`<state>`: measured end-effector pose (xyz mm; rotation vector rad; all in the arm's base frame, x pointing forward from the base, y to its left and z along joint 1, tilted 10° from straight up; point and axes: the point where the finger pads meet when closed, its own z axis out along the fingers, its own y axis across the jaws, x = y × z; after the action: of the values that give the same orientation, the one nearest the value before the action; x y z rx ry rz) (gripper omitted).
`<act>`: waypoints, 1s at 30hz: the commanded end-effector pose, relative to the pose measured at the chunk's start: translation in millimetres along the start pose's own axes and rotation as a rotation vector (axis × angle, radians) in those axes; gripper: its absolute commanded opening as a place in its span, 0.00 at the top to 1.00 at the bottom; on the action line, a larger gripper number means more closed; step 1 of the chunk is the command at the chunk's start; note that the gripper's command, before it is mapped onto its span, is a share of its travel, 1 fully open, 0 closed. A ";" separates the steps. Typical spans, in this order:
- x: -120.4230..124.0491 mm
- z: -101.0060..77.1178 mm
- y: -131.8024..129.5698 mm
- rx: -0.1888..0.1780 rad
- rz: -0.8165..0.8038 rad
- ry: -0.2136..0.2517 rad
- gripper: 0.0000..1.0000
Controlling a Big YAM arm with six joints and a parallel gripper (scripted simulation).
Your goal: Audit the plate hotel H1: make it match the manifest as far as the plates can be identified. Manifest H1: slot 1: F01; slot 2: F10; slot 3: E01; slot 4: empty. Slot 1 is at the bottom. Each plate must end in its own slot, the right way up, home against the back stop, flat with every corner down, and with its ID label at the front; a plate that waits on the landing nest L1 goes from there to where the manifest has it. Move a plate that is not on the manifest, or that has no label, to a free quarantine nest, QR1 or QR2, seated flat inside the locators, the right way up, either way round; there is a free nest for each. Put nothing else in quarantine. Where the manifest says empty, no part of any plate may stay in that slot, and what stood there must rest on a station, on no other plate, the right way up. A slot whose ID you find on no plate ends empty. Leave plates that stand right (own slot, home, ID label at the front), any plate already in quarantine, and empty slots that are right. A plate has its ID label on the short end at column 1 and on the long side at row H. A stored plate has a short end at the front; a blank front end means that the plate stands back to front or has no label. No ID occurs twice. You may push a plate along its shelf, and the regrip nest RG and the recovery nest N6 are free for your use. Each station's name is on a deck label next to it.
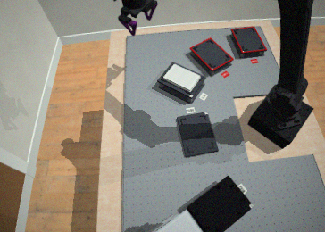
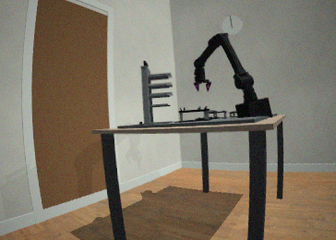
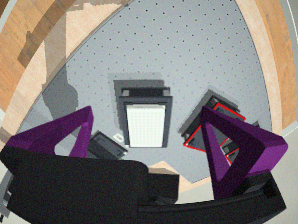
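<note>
Hovering wide open and empty high above the counter (image 1: pixel 147 175), the hand (image 1: pixel 137 18) hangs beyond the white plate (image 1: pixel 182 76) on its nest, where a skewed descent could tip that plate off its locators.

White plate (image 1: pixel 181 76), red-rimmed nests (image 1: pixel 212 54), purple claw (image 1: pixel 137 20).

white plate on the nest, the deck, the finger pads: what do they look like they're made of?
White plate: matte white, probably moulded plastic; flat, no glare.
Deck: grey sheet with a regular dot grid, likely painted or anodised metal breadboard; cannot tell which.
End effector fingers: opaque purple wedges, matte, plausibly printed or moulded plastic. They stand open, holding nothing.
</note>
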<state>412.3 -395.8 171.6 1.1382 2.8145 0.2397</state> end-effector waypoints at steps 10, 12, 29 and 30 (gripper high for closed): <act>-23.2 6.7 10.3 0.003 -0.008 -0.025 0.00; -23.4 19.5 9.1 0.003 -0.006 -0.014 0.00; -23.6 64.2 10.1 0.003 -0.008 -0.024 0.00; -23.0 74.5 8.9 0.003 -0.006 -0.011 0.00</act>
<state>435.2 -400.7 107.7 1.1375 2.8169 0.2410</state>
